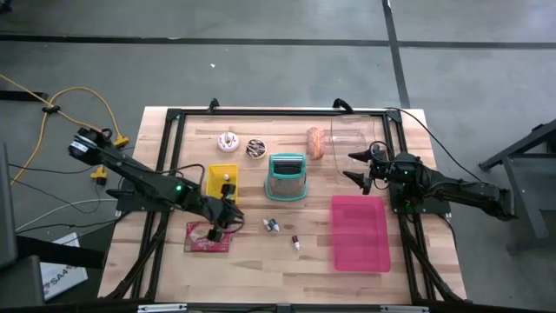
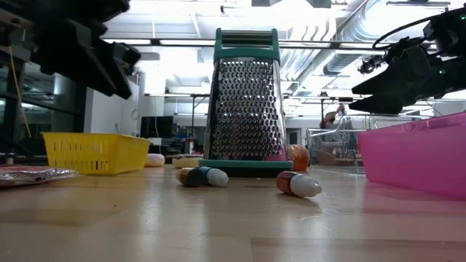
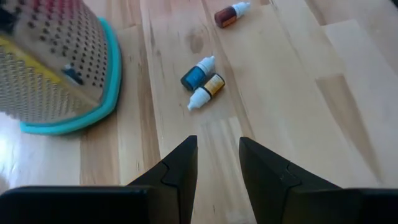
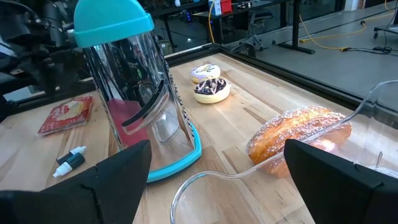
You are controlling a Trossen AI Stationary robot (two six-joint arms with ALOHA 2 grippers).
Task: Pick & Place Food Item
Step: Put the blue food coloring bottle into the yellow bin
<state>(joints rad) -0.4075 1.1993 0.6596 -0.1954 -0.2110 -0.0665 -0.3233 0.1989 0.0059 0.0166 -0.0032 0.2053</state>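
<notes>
Dark fingers of the right claw [image 4: 217,149] fill the foreground of its wrist view, spread wide and holding nothing. The wide spread suits a thick object taken from the side. Just past them curves the rim of a clear container [image 4: 205,186] standing upright. Beyond that rim is the sugared bread roll [image 4: 298,130], which I take to be the food item. It rests on the bench [image 1: 261,261] at the container's edge, and I cannot tell whether part of it lies inside. The claw hovers near the roll without touching it, so the pick is not yet made. The clear wall between fingers and roll looks like the main obstacle to a clean approach.

Farther out stands the teal-handled grater [image 4: 134,93], upright in the middle of the bench. Two donuts [image 4: 210,90] sit together behind it. From above, the pink bin [image 1: 360,235] lies on the right arm's own side. It is close enough to be a likely drop spot, though the task names none.

Across the bench, the left claw [image 3: 217,146] hangs with its fingers slightly parted and empty. It sits above a red packet [image 1: 207,236], beside the yellow basket [image 1: 221,178]. Its camera looks at three small dropper bottles [image 3: 202,81] lying loose on the wood. This arm is moving.
</notes>
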